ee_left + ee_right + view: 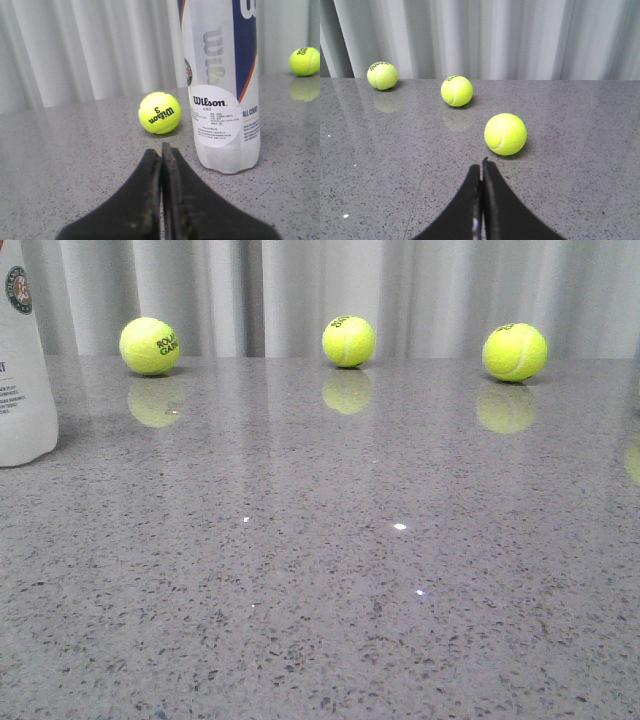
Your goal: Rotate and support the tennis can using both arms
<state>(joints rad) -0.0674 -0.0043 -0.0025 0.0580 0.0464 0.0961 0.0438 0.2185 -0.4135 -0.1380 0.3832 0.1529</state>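
Note:
The tennis can (22, 360) stands upright at the far left edge of the front view, only its lower white part and round emblem showing. In the left wrist view the tennis can (222, 85) stands upright on the grey table, with white label, navy section and orange stripe. My left gripper (161, 150) is shut and empty, low over the table, short of the can and off to one side of it. My right gripper (482, 166) is shut and empty, just short of a tennis ball (505, 133). Neither arm shows in the front view.
Three yellow-green tennis balls (150, 345) (348, 341) (514, 351) lie in a row at the back of the grey speckled table (320, 570), before a white curtain. One ball (159, 112) lies beside the can in the left wrist view.

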